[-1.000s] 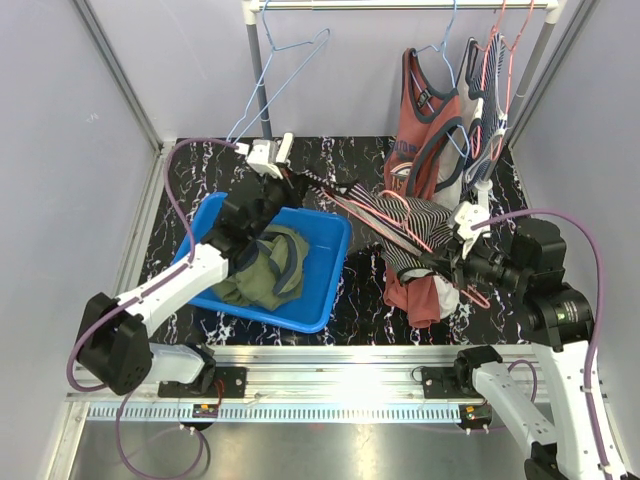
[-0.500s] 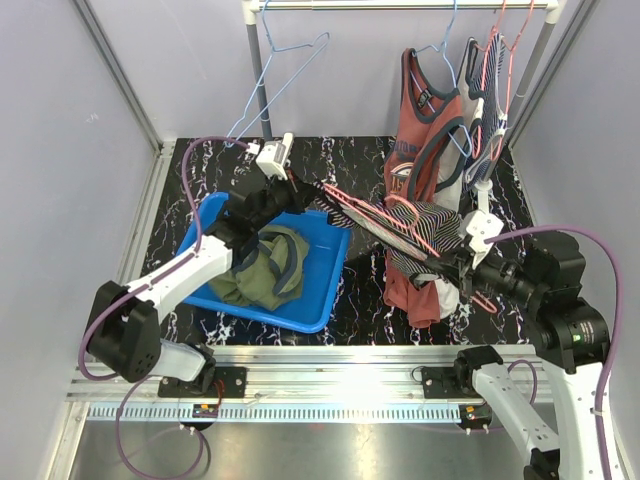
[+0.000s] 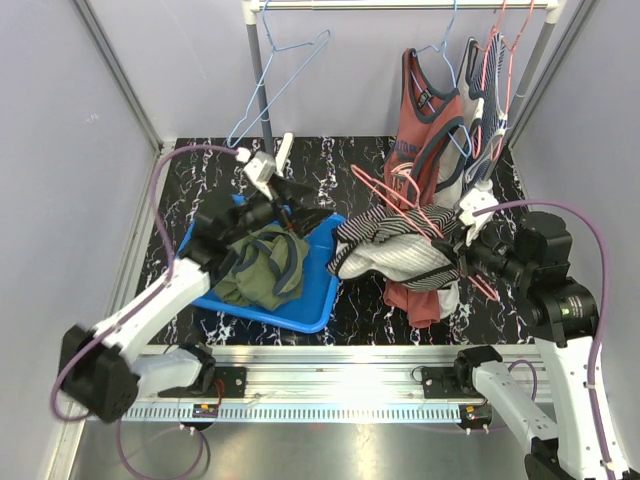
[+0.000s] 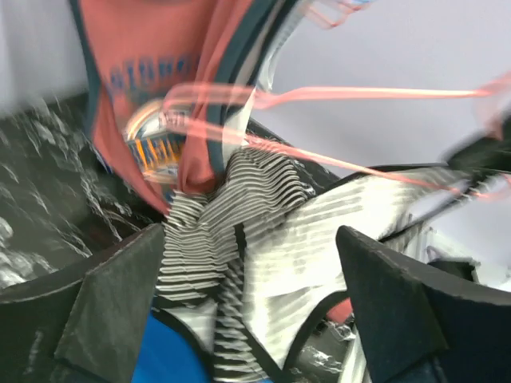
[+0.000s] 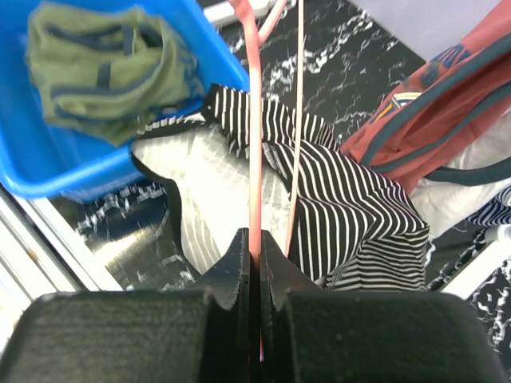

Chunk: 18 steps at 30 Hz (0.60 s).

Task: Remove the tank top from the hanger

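1. Left end effector (image 4: 249,255): your jaws stand wide apart and hold nothing. Blue bin (image 3: 322,292) just below them, green garment (image 3: 262,268) lying in it.
2. Striped tank top (image 3: 395,255): ahead of your left end effector, draped on the pink hanger (image 5: 254,120), its left edge beside the bin's corner, over the bench (image 3: 340,160).
3. Right end effector (image 5: 255,241): your fingers are clamped on the hanger's wire, the striped top just beyond them.
4. Red tank top (image 3: 425,120): hanging behind your right end effector.
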Motion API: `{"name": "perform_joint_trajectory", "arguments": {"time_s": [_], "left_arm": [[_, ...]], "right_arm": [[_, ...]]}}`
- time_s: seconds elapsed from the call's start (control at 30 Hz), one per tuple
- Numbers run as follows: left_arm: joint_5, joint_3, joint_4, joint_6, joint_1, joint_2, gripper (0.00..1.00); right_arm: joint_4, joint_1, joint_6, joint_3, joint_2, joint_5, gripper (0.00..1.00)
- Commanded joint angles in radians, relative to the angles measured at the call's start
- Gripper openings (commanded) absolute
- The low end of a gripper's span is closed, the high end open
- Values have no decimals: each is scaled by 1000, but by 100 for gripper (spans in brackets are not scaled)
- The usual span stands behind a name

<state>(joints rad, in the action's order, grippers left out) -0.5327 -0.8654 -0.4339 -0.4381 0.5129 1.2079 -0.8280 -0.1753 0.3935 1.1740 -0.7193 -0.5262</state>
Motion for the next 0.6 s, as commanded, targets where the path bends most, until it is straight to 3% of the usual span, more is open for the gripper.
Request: {"name": "perform_joint_trajectory", "arguments": {"time_s": [0.0, 0.13, 0.33, 0.57], "left_arm": [[-76, -30, 122, 278, -4, -154, 97], [-116, -26, 221, 591, 4, -260, 99], [-259, -159, 431, 816, 50, -220, 99], [-271, -257, 619, 963, 188, -110, 96]], "right_arm": [[-45, 5, 132, 13, -9, -32, 0], [-106, 5, 272, 15, -43, -144, 0], [-285, 3, 641, 108, -164, -345, 0], [-371, 3, 812, 202, -265, -432, 0]]}}
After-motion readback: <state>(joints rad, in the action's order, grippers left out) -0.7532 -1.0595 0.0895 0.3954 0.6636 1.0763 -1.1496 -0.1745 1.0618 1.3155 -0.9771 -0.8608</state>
